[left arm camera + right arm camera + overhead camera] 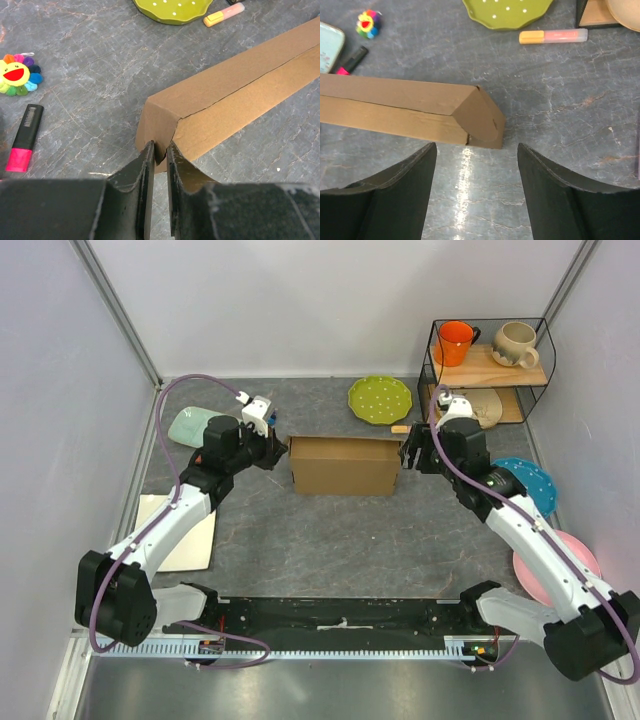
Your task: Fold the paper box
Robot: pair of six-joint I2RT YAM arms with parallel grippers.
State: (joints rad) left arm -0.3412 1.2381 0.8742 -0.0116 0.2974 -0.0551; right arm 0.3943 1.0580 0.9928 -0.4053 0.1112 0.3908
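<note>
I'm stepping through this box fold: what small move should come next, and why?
Probably ease the right gripper forward and close it on the end of the paper box. It is open and stops short of that end, touching nothing, while the left gripper pinches the opposite corner, so only one end is held.

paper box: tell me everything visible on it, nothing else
The paper box is plain brown corrugated cardboard, folded into a long box, still open at the top, resting on the grey table. A seam runs along its length where a flap meets the side. The left end effector pinches one end corner; the right end effector is open just short of the other end, not touching.
</note>
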